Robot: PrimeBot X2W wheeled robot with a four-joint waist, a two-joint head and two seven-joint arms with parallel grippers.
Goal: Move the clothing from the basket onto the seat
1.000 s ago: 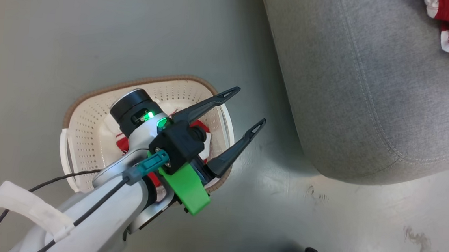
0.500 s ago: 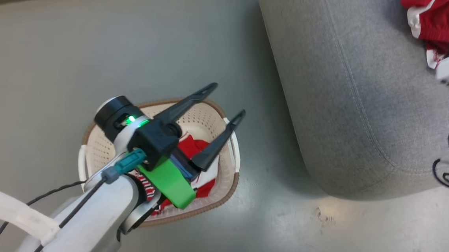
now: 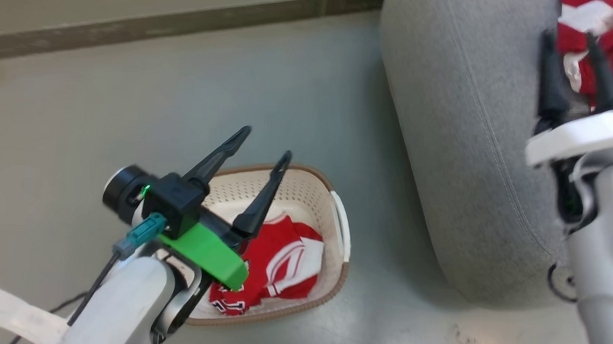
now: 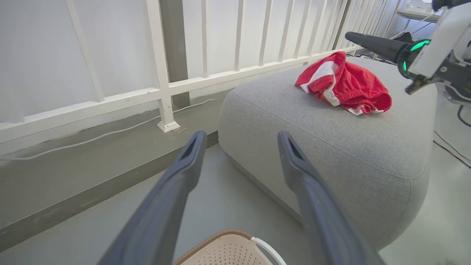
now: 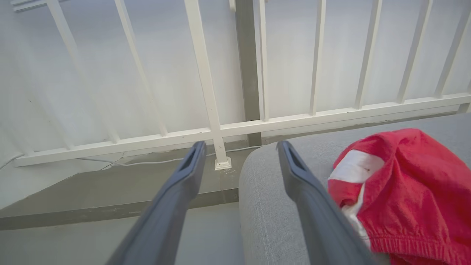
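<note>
**Red clothing [image 3: 284, 257] in basket [image 3: 305, 193] and on seat [image 3: 450, 122]**

Your left gripper [image 3: 266, 142] hangs above the basket, fingers spread and empty. Your right gripper [image 3: 569, 36] hovers over the seat, fingers likewise apart, beside a second red garment [image 4: 342, 84] lying there.

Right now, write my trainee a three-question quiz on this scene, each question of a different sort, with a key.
1. True or false: the basket holds red clothing.
2. The left pincer is: A shut on cloth; B open, holding nothing; C shut, empty.
3. What lies on the seat?
Key: 1 true; 2 B; 3 a red garment.
</note>
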